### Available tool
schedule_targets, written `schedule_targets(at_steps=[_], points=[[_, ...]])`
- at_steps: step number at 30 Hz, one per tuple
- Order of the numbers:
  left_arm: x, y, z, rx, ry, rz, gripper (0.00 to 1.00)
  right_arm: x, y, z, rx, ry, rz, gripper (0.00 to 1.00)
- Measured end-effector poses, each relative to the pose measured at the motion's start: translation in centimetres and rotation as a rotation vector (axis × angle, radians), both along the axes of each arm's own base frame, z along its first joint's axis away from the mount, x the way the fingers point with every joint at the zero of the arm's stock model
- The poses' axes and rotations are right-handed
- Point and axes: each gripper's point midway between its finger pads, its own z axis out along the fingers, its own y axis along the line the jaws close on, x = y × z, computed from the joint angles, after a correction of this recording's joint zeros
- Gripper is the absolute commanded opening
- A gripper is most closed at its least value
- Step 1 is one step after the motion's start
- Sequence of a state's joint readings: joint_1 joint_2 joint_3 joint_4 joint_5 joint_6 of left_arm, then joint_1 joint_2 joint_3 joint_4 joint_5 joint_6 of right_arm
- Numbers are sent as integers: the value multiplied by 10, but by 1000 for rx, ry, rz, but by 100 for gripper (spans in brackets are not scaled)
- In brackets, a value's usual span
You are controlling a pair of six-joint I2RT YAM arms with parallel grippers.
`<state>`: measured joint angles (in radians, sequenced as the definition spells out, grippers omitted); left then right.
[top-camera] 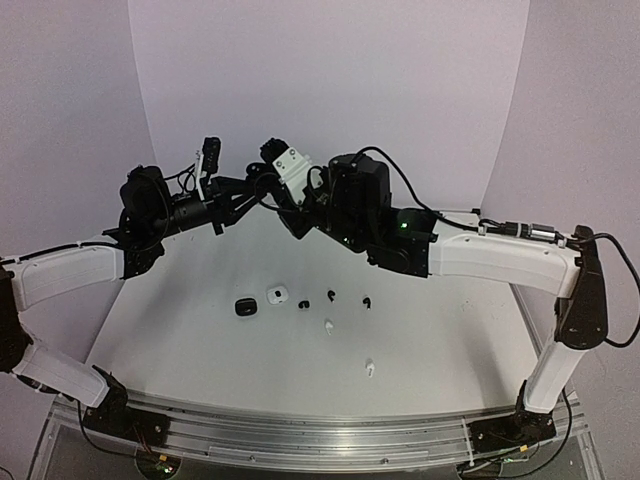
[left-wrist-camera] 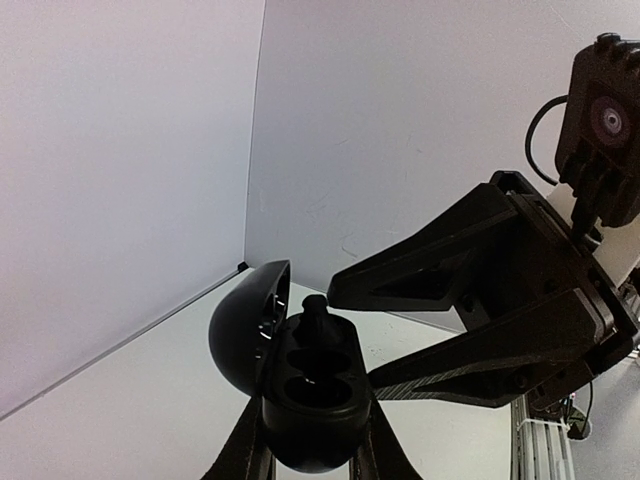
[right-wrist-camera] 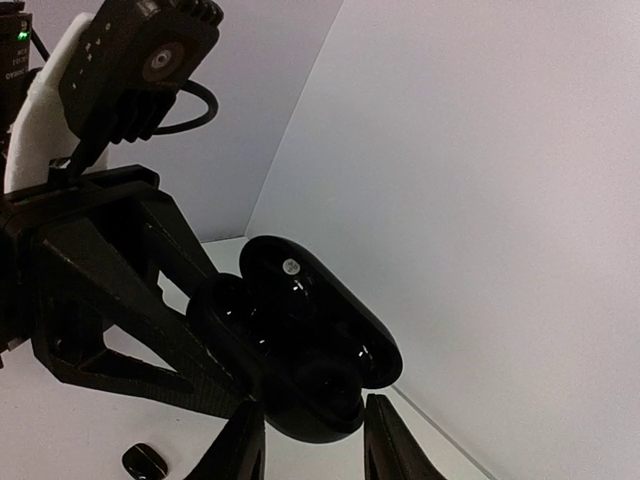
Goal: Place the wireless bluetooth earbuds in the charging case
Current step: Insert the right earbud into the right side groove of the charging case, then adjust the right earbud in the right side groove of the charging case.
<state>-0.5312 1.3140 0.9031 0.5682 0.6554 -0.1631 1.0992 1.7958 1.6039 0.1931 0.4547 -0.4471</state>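
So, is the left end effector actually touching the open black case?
Touching. The left wrist view shows the left end effector clamped against both sides of the open black case.

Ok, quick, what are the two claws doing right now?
Left gripper: closed, holding the open black charging case.
Right gripper: open, holding nothing.

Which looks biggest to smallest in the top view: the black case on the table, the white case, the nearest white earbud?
white case and black case: alike, tied
white earbud: smallest
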Motion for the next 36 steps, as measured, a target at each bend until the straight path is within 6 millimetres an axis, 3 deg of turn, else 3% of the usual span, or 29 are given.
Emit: schedule_targets(at_steps=[10,23,36], points=[[-2,-1,0,0,4,-13,0,-3,-5,1,-55,-12,21,73],[-29,-7,5,-7,50,-173,0,-35,-25,39,-243,-275,159,77],[-44,-10,15,-8,39,-262,0,-49,-18,12,-364,-344,274,79]])
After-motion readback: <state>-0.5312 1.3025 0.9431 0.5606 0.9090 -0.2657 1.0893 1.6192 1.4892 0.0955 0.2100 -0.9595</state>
